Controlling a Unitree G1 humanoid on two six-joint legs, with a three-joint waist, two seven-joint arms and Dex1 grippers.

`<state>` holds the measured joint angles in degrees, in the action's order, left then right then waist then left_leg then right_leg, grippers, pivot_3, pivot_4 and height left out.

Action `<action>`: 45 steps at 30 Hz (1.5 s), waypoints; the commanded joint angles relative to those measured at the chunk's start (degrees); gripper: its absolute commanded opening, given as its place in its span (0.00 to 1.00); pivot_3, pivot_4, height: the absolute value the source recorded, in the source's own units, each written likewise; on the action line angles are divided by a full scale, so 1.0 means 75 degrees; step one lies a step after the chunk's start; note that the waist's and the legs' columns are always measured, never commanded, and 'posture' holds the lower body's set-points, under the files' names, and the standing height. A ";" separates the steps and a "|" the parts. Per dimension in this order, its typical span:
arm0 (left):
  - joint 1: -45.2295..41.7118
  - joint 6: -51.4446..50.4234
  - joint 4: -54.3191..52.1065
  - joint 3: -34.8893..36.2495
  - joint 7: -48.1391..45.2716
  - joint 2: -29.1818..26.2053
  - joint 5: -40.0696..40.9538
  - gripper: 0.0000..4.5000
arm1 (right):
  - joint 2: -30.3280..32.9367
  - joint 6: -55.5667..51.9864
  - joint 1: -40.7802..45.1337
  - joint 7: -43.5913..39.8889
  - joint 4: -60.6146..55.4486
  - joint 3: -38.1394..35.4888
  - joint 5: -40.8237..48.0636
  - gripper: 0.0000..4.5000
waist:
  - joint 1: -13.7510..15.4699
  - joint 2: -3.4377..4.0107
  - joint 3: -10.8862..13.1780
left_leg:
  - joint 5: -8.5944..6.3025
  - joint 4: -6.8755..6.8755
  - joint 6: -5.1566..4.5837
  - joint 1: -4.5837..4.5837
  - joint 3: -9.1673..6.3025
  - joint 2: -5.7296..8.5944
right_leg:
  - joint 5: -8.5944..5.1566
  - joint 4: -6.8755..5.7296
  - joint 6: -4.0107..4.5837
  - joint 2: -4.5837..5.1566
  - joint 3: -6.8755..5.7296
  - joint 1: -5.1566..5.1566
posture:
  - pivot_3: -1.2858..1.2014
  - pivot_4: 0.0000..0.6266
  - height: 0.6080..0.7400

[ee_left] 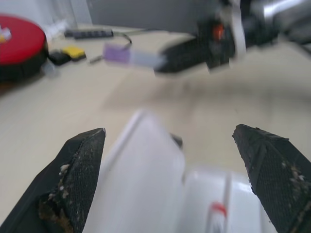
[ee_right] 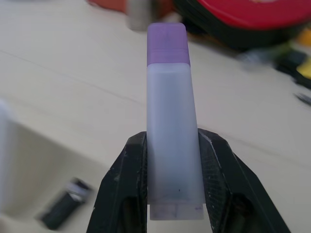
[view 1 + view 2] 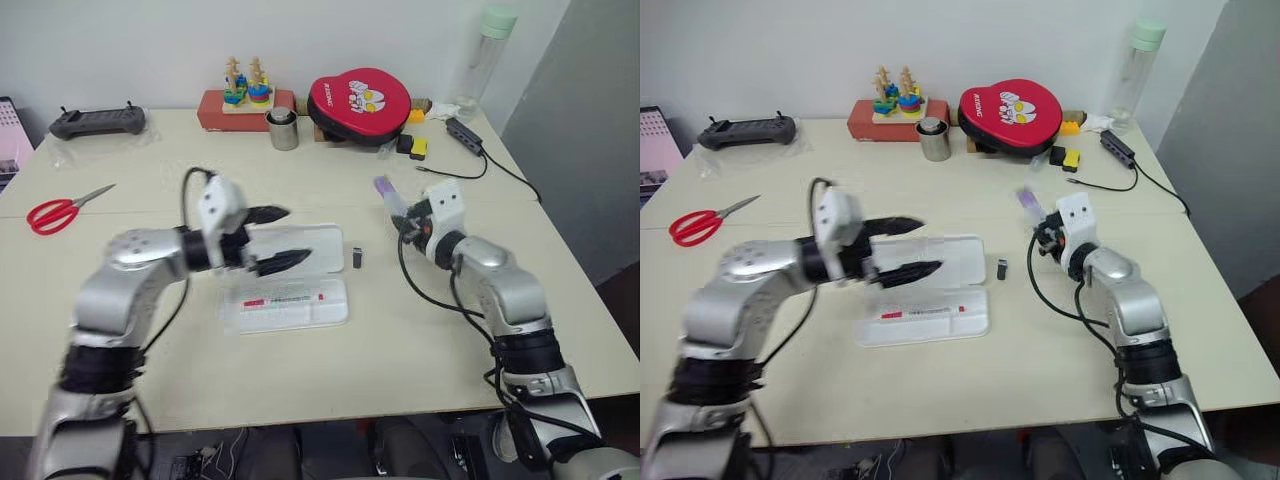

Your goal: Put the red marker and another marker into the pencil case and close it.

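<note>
We hold the lavender marker (image 2: 170,136) in the right hand (image 3: 408,222), the two fingers clamped on its lower body and its purple end pointing up and away from the wrist. The marker is raised off the surface (image 3: 420,330) — nothing touches it but the fingers.

The pencil case (image 3: 290,280) lies open toward the robot's left of that hand, near the middle of the surface. Its tray is the near half and its lid (image 3: 305,248) lies flat on the far side. The red marker (image 3: 285,298) already rests in the tray, long axis across the view, parallel to the case's long side.

The coming move turns on one relation: the tray lies leftward and below the right hand, and the held marker stands roughly crosswise to the tray's length. In our judgement the marker needs turning toward the tray's long axis before it goes in.

The left hand (image 3: 283,238) hangs with its fingers wide apart and holding nothing, directly over the lid and the tray's far edge. It is the nearer hand to the case and partly blocks the path from the right.

A small black piece (image 3: 357,257) lies on the surface between case and right hand. Red scissors (image 3: 62,211), a metal cup (image 3: 284,129) and a red round pad (image 3: 358,103) stand well apart.
</note>
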<state>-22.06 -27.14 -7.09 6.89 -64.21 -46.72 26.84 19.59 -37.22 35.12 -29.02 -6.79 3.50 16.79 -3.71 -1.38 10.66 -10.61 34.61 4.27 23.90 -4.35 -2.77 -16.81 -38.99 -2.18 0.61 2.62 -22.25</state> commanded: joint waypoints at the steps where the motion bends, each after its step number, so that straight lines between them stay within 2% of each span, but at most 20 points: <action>1: 0.0834 0.0334 0.0177 0.0797 -0.0653 -0.1065 -0.0159 1.00 | 0.0748 -0.0935 0.0306 -0.1838 -0.1452 0.1067 0.0860 0.24 | 0.0049 0.0000 0.0000 | 0.0000 0.0000 0.0000 0.0000 -0.0002 0.0000 | 0.0000 0.0002 0.0001 0.0001 -0.0003 0.0001 | 0.52 0.24 1.00; 7: 0.2013 0.0498 -0.0025 0.1536 -0.0826 -0.1541 -0.0039 1.00 | 0.0653 -0.1553 0.1156 -0.2500 -0.1640 0.3164 0.0447 0.24 | 0.0095 0.0001 0.0001 | 0.0000 0.0001 0.0000 -0.0002 0.0002 -0.0003 | -0.0012 0.0002 0.0005 0.0008 -0.0005 -0.0004 | 0.52 0.24 1.00; 13: 0.2765 0.0061 -0.0579 0.2097 -0.0795 -0.1586 0.0281 1.00 | 0.0127 -0.1180 0.1603 -0.2445 -0.0101 0.4216 -0.0469 0.24 | 0.0166 -0.0018 -0.0010 | 0.0001 0.0012 0.0002 0.0001 -0.0004 -0.0002 | -0.0028 0.0002 -0.0022 0.0011 -0.0011 -0.0003 | 0.52 0.24 1.00; 23: 0.3019 -0.0558 -0.1296 0.2550 -0.0557 -0.1544 0.0801 1.00 | -0.0088 -0.0590 0.1436 -0.2880 0.0495 0.4806 -0.1235 0.24 | 0.0201 -0.0016 -0.0009 | 0.0000 0.0005 0.0002 -0.0001 0.0003 -0.0004 | -0.0026 0.0001 -0.0023 0.0009 -0.0010 -0.0007 | 0.52 0.24 1.00; 38: 0.2897 -0.0759 -0.1350 0.2413 -0.0494 -0.1593 0.0817 1.00 | -0.0728 -0.0268 0.1540 -0.3143 0.0919 0.4742 -0.1668 0.24 | 0.0199 -0.0018 -0.0010 | 0.0000 0.0006 0.0002 -0.0002 0.0003 -0.0004 | -0.0026 0.0000 -0.0024 0.0009 -0.0010 -0.0007 | 0.52 0.24 1.00; 39: 0.2887 -0.0761 -0.1352 0.2396 -0.0486 -0.1586 0.0810 1.00 | -0.0756 -0.0237 0.1547 -0.3122 0.0942 0.4689 -0.1676 0.40 | 0.0199 -0.0017 -0.0010 | 0.0000 0.0006 0.0002 -0.0002 0.0002 -0.0004 | -0.0026 0.0000 -0.0024 0.0009 -0.0010 -0.0007 | 0.52 0.24 1.00; 41: 0.2850 -0.0773 -0.1357 0.2347 -0.0471 -0.1573 0.0795 1.00 | -0.0797 -0.0136 0.1588 -0.3098 0.0993 0.4576 -0.1714 0.49 | 0.0199 -0.0017 -0.0010 | 0.0000 0.0006 0.0002 -0.0003 0.0002 -0.0004 | -0.0026 0.0000 -0.0024 0.0008 -0.0011 -0.0007 | 0.52 0.24 1.00; 45: 0.2760 -0.0803 -0.1364 0.2277 -0.0453 -0.1546 0.0800 1.00 | -0.0836 -0.0078 0.1693 -0.3102 0.0969 0.4272 -0.1686 0.75 | 0.0198 -0.0017 -0.0010 | 0.0000 0.0006 0.0002 -0.0003 0.0002 -0.0004 | -0.0026 0.0000 -0.0024 0.0008 -0.0010 -0.0007 | 0.52 0.24 1.00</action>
<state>-0.51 -33.23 -15.51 23.94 -68.03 -57.62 31.69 13.57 -39.08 45.85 -52.20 1.67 38.20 3.93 -2.22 -1.51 10.58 -10.61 34.65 4.29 23.88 -4.33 -2.80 -17.00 -38.99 -2.36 0.67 2.55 -22.31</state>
